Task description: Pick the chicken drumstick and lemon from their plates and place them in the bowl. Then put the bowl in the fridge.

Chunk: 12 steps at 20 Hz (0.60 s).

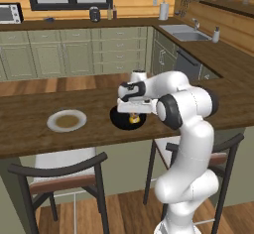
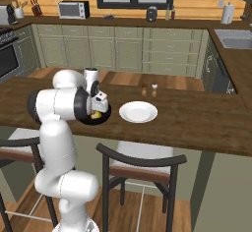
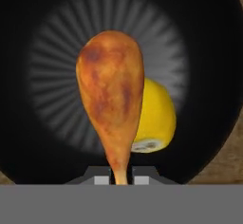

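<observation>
Closest to the hand camera, the chicken drumstick [image 3: 111, 95] hangs by its thin end between the clenched tips of the gripper [image 3: 122, 179], its thick end pointing down into the black bowl [image 3: 209, 52]. Just to its right and behind it, the lemon [image 3: 154, 116] already lies on the bowl's floor. Judging by that, the step in hand is dropping the drumstick in; the next move calls for letting the jaws go, lifting clear, then taking the bowl by its rim for the trip to the fridge. Left to right in the left base view, the grey-rimmed plate [image 1: 66, 121] sits bare on the wooden counter [image 1: 30, 129], well apart from the bowl [image 1: 119, 119], over which the gripper [image 1: 133, 115] hovers. The right base view adds what that one lacks: the white plate [image 2: 138, 112], also bare, just beside the bowl [image 2: 103, 114] on its right, with two small shakers [image 2: 148, 89] beyond it.
</observation>
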{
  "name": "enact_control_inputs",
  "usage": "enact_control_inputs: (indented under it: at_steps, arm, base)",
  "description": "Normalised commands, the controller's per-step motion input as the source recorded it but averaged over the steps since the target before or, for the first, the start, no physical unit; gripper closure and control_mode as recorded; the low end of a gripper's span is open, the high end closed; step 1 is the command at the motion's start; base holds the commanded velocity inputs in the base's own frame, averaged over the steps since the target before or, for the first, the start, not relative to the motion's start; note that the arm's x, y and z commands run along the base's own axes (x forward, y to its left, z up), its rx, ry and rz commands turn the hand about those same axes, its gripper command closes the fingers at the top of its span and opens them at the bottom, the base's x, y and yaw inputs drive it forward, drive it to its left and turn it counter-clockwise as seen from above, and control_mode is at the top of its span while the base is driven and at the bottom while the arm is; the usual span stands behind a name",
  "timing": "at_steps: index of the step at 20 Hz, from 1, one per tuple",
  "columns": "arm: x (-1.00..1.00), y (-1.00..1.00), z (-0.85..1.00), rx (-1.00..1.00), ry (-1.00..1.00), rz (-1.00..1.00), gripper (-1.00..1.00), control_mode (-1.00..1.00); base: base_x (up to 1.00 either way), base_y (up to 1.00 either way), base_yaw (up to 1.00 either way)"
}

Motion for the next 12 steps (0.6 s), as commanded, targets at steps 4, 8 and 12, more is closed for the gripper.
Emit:
enact_control_inputs:
  at_steps: [4, 8, 12]
  arm:
    - [0.12, 0.0, -0.27, 0.0, 0.0, 0.0, 1.0, -1.0]
    - [0.11, 0.0, -0.23, 0.0, 0.0, 0.0, 1.0, -1.0]
    - [0.13, 0.0, -0.17, 0.0, 0.0, 0.0, 1.0, -1.0]
  base:
    - [0.0, 0.0, 0.0]
    - [0.0, 0.0, 0.0]
    - [0.0, 0.0, 0.0]
